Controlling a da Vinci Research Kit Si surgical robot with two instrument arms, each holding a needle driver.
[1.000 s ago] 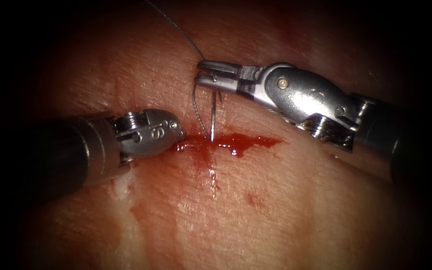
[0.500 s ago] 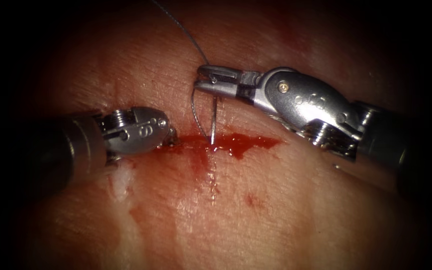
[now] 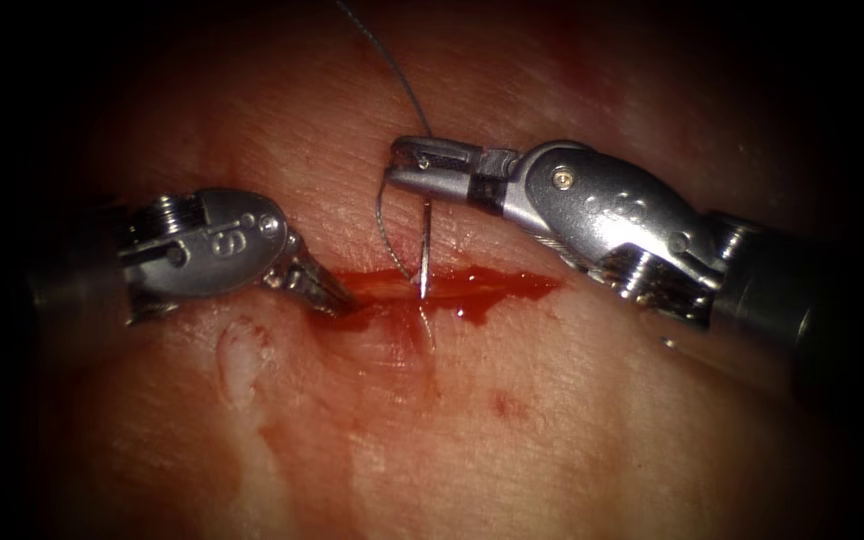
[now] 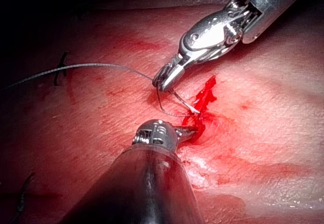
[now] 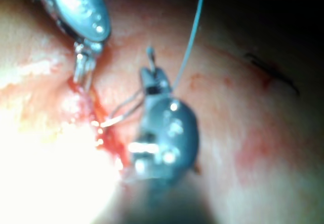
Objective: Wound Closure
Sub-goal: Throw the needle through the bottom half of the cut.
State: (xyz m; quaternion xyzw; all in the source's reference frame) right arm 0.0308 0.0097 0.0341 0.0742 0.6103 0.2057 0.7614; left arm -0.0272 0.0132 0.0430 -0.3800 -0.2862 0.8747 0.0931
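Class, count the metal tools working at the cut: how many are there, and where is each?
2. The left tool touches the cut's left end. The right tool, above the cut, grips the needle near its thread end.

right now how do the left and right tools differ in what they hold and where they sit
The right tool's claw is shut on the needle near its thread end; the left tool's claw holds no needle. The right hangs above the cut; the left's tip sits at its left end. Both are needle drivers.

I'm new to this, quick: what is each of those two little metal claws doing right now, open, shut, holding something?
Left tool: shut, tips in the cut, holds nothing.
Right tool: shut on the needle near its thread end.
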